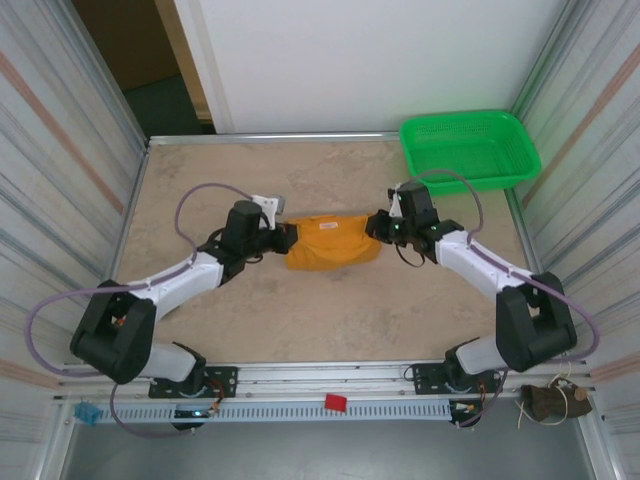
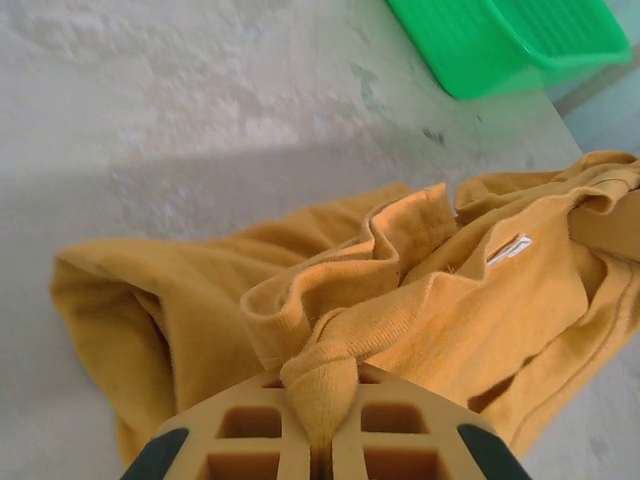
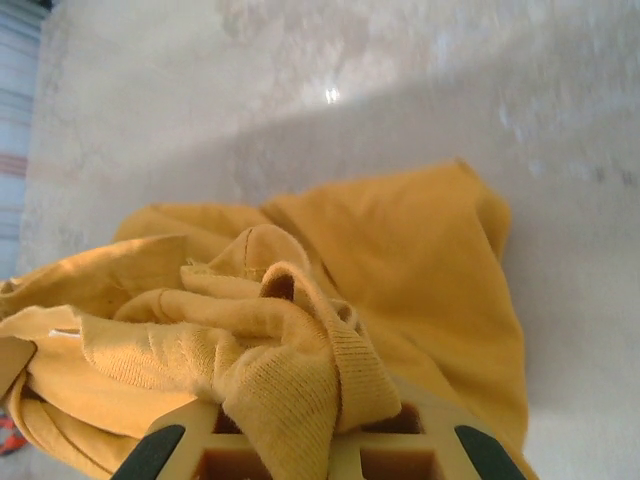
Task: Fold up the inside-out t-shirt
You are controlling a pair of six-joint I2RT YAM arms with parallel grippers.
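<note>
From above, the orange t-shirt [image 1: 333,243] hangs folded over the middle of the table [image 1: 300,320], between both claws. Up close, the left claw [image 2: 320,432] pinches a fold, and a small white tag [image 2: 508,248] shows. The right claw [image 3: 325,445] pinches a ribbed edge.

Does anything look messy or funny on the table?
No. The mustard-orange cloth t-shirt is folded and held up off the table, fairly smooth. It hangs between the left gripper and right gripper, which each pinch a bunched fold. Nothing looks torn or spilled.
</note>
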